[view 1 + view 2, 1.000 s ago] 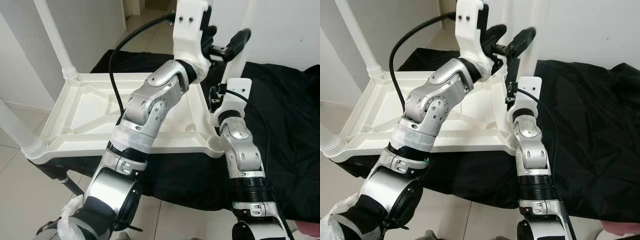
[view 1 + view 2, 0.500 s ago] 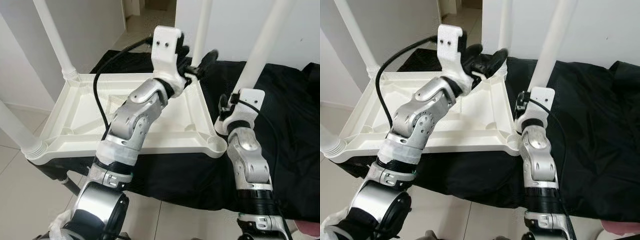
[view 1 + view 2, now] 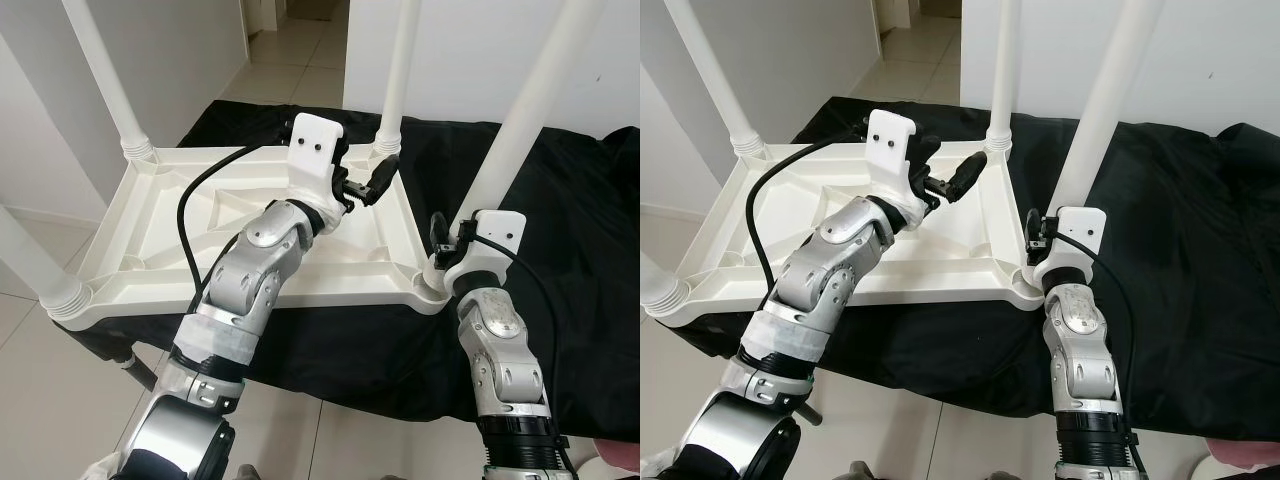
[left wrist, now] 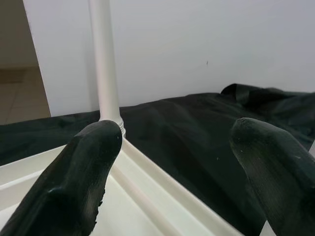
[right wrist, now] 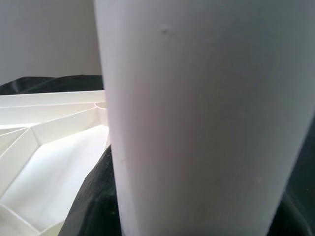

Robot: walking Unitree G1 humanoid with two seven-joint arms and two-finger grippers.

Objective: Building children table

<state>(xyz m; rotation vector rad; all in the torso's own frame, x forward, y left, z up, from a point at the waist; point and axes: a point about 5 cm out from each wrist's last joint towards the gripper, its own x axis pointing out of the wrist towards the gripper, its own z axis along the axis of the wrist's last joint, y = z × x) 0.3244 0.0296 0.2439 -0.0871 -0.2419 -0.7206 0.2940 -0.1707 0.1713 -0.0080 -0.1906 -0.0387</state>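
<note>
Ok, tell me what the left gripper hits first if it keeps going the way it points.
Probably the far table leg: the left gripper is open and aimed near it, over the table rim. Depth is unclear; it could slip past toward the black cloth.

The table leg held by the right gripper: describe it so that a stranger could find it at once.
On the black cloth lies an upturned white plastic tabletop with four white legs. This white tubular leg stands at its near right corner, the right gripper at its base.

The upturned table top and its legs look like smooth white plastic with a soft sheen. Beneath lies matt, creased black cloth. The left gripper has matt black fingers. The floor tiles are glossy.
</note>
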